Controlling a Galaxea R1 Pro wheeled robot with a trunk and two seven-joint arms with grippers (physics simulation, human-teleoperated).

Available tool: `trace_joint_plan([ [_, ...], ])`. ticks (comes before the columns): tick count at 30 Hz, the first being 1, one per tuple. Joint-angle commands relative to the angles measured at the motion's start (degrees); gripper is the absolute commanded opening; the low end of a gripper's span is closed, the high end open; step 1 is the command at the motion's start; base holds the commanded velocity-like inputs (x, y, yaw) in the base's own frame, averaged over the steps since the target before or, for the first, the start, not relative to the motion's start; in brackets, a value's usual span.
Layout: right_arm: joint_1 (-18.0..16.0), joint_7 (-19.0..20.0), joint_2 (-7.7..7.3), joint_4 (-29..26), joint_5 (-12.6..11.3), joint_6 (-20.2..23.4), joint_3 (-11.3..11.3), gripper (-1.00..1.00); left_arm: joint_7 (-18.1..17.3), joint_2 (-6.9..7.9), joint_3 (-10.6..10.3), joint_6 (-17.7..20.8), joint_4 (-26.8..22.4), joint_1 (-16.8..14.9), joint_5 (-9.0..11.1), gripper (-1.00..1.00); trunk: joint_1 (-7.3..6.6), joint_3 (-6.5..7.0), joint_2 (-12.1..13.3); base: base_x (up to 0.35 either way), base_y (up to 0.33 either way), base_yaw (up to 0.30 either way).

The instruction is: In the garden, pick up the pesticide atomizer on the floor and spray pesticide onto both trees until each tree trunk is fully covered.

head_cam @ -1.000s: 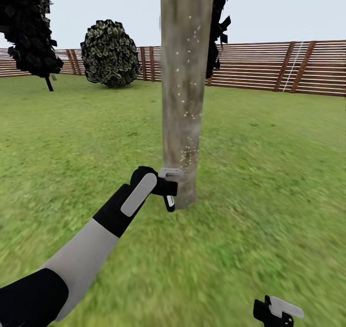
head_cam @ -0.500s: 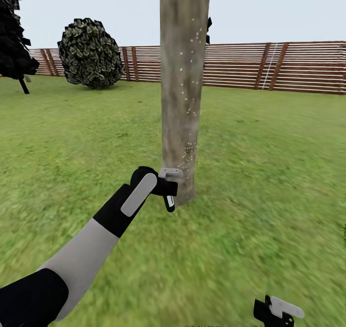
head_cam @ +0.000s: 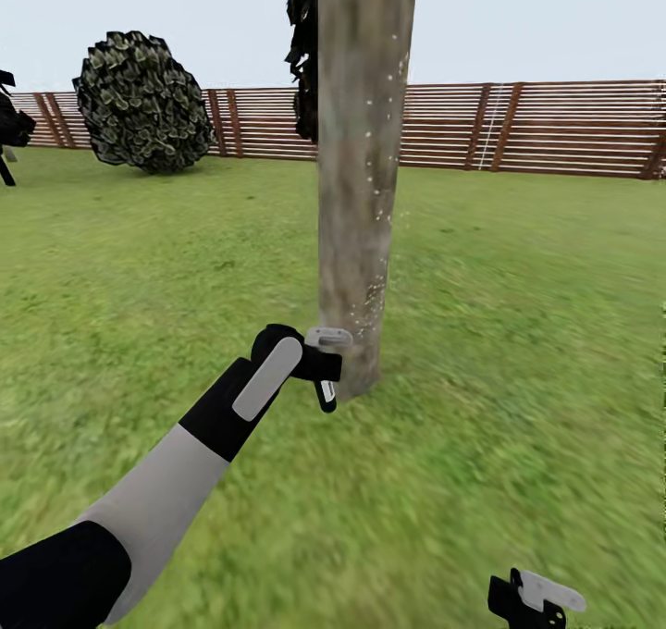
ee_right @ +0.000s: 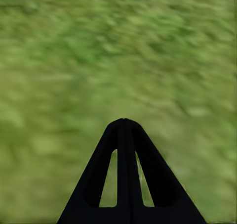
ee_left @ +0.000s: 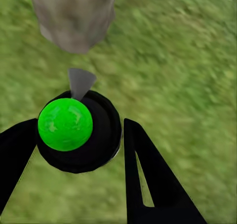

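Observation:
A mottled grey-brown tree trunk (head_cam: 361, 176) rises straight ahead, with white pesticide specks (head_cam: 375, 296) scattered down its right side. My left gripper (head_cam: 319, 365) is held low at the trunk's base, shut on the pesticide atomizer (head_cam: 326, 390), a small black item with a white tip. In the left wrist view the atomizer (ee_left: 79, 130) is a black round body with a green ball, sitting between the fingers (ee_left: 143, 164), its grey nozzle pointing at the trunk (ee_left: 74, 16). My right gripper (head_cam: 536, 597) hangs low at the right, shut over grass (ee_right: 124, 122).
Green lawn (head_cam: 518, 333) spreads all around. A brown slatted fence (head_cam: 536, 125) closes the back. A round dark bush (head_cam: 139, 102) stands at the back left, and a black-leaved thin tree (head_cam: 9, 125) pokes in at the left edge.
The whole view has swung, so the bush and fence slid leftward behind the trunk. The left arm keeps the same pose with the atomizer at the trunk's base. The right gripper is unchanged.

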Motion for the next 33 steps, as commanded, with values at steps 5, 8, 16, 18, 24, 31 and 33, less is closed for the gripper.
trace_joint_plan([
  [5,-0.04,-0.12,0.06,-0.02,0.55,-0.06,-0.15,-1.0,0.55,0.03,-0.05,0.05,-0.07,-0.01,0.57,-1.0,0.0,-0.05,-0.02,0.152,0.323,-0.255],
  [8,-0.04,-0.12,0.06,-0.02,0.55,-0.06,-0.15,-1.0,0.55,0.03,-0.07,0.05,-0.07,-0.01,0.57,-1.0,0.0,-0.05,-0.02,0.098,0.326,-0.221],
  [16,-0.04,-0.08,0.06,-0.02,0.55,-0.05,-0.15,-1.0,0.51,0.03,-0.05,0.05,-0.07,0.01,0.57,-1.0,0.0,-0.05,-0.02,-0.027,0.332,-0.142],
  [18,-0.04,-0.05,0.06,-0.02,0.55,-0.06,-0.15,-1.0,0.49,0.03,-0.04,0.05,-0.07,0.17,0.57,-1.0,0.0,-0.05,-0.02,-0.11,0.332,-0.268],
  [24,-0.04,-0.04,0.06,-0.02,0.55,-0.06,-0.15,-1.0,0.45,0.03,-0.05,0.05,-0.15,0.25,0.57,-1.0,0.0,-0.05,-0.02,-0.112,0.331,-0.282],
  [31,-0.04,-0.04,0.06,-0.02,0.55,-0.06,-0.15,-1.0,0.45,0.03,-0.06,0.05,-0.16,0.25,0.57,-1.0,0.0,-0.05,-0.02,-0.074,0.331,-0.286],
  [33,-0.04,-0.04,0.06,-0.02,0.55,-0.06,-0.15,-1.0,0.45,0.03,-0.04,0.05,-0.16,0.26,0.52,-1.0,0.0,-0.05,-0.02,-0.017,0.329,-0.284],
])
